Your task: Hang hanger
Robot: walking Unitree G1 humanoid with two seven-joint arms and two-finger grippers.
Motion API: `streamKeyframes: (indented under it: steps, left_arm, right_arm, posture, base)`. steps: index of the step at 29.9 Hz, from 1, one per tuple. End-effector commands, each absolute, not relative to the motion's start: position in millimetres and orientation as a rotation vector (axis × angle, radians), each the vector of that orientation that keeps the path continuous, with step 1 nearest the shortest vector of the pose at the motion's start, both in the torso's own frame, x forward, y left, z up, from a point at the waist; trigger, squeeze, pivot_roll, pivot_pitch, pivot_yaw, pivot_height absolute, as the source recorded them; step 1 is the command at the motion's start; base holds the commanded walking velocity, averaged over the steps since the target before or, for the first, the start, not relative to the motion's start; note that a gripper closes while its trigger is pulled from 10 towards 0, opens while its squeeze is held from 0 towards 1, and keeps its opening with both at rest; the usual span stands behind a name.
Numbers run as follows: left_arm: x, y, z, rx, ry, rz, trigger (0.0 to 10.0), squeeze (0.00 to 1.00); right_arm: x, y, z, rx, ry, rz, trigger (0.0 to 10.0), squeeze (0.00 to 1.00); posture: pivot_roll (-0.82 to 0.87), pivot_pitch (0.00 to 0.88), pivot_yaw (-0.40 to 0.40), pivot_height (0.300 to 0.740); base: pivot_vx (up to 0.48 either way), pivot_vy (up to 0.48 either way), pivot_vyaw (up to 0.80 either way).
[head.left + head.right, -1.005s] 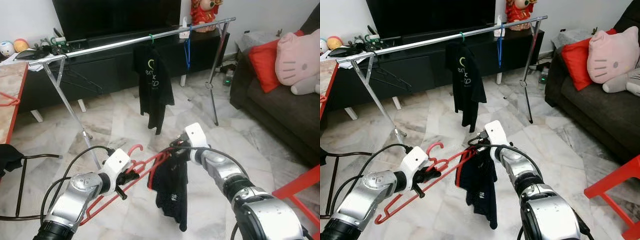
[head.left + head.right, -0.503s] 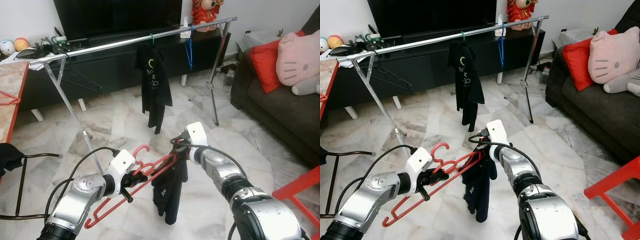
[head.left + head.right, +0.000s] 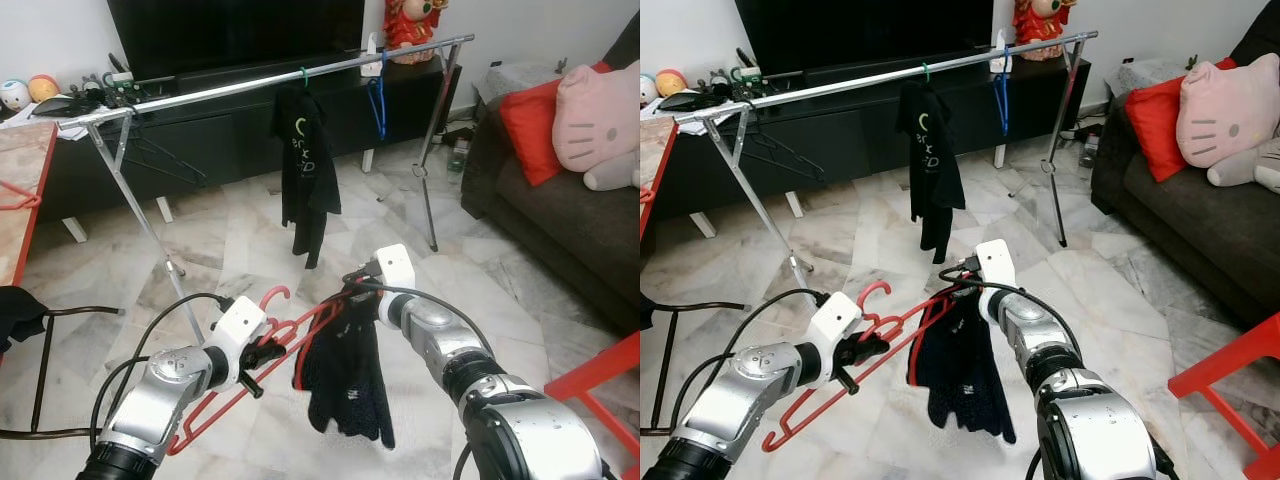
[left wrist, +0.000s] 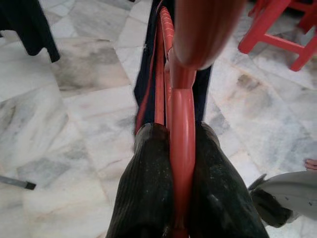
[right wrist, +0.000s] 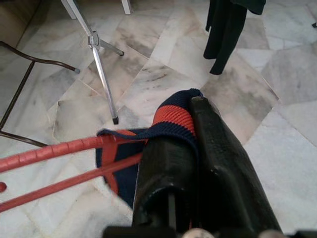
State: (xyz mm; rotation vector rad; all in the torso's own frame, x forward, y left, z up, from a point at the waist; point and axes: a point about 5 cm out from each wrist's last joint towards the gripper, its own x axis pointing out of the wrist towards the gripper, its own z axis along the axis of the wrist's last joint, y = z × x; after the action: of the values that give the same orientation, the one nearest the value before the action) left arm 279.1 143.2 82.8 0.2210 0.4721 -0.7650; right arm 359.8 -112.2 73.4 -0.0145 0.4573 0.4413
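A red hanger is held low in front of me, tilted, with its hook pointing up. My left gripper is shut on the hanger near the hook; its black fingers squeeze the red bar. A dark garment hangs from the hanger's right end. My right gripper is shut on its navy and red striped collar. Beyond, the silver clothes rail stands across the room.
On the rail hang a black T-shirt on a green hanger and a bare blue hanger. A dark sofa with cushions is on the right, a red stool at the near right. A red-edged table and a dark chair stand left.
The garment has swung and spread out toward the right under the hanger. Both grippers keep their hold; the hanger sits about as high as half a second ago.
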Motion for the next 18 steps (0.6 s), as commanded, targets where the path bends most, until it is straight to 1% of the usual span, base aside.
streamKeyframes:
  steps: [1, 3, 9, 11, 14, 18]
  left_arm:
    - [280, 141, 88, 0.211, 0.446, -0.784, 10.0, 0.00]
    - [276, 136, 89, 0.186, 0.443, -0.830, 10.0, 0.00]
    - [273, 134, 89, 0.164, 0.446, -0.861, 10.0, 0.00]
    - [277, 137, 89, 0.178, 0.443, -0.824, 10.0, 0.00]
    - [288, 142, 87, 0.215, 0.446, -0.718, 10.0, 0.00]
    - [291, 144, 85, 0.229, 0.445, -0.682, 10.0, 0.00]
  right_arm:
    - [363, -109, 82, -0.012, 0.399, 0.467, 10.0, 0.00]
    - [363, -108, 83, -0.007, 0.380, 0.489, 10.0, 0.00]
    - [362, -110, 84, -0.031, 0.371, 0.525, 10.0, 0.00]
    - [361, -111, 84, -0.043, 0.373, 0.533, 10.0, 0.00]
    - [362, -112, 85, -0.032, 0.364, 0.535, 10.0, 0.00]
    - [360, -111, 85, -0.013, 0.342, 0.537, 10.0, 0.00]
  posture:
    - [0.04, 0.000, -0.044, 0.740]
    - [0.04, 0.000, -0.044, 0.740]
    - [0.04, 0.000, -0.044, 0.740]
    - [0.04, 0.000, -0.044, 0.740]
    - [0.04, 0.000, -0.044, 0.740]
    - [0.04, 0.000, -0.043, 0.740]
  base:
    - [0.000, 0.000, 0.00]
    - [0.000, 0.000, 0.00]
    - [0.000, 0.000, 0.00]
    - [0.000, 0.000, 0.00]
    - [0.000, 0.000, 0.00]
    - [0.000, 0.000, 0.00]
